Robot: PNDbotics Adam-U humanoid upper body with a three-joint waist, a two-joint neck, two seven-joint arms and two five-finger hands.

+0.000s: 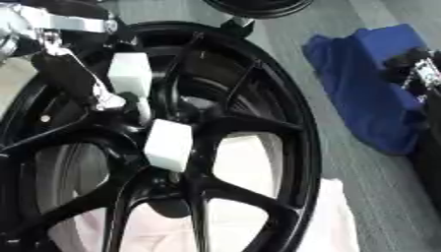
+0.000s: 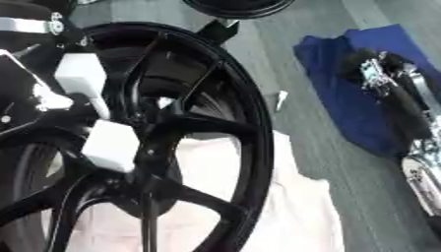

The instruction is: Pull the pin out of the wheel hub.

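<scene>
- Two white blocks are at the hub of the black wheel (image 1: 289, 128), the left hand at one of them; whether the hand holds the pin cannot be told.
- The hand should pull straight along the pin.
- The right hand (image 2: 392, 83) waits over the blue cloth (image 2: 344, 93), its fingers unclear.

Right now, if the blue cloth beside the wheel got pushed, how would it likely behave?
The blue cloth lies rumpled and folded on the grey floor, so it would probably bunch up and drag rather than slide as one piece. It looks soft and floppy, likely light. The right hand rests over it and might pin it.
</scene>
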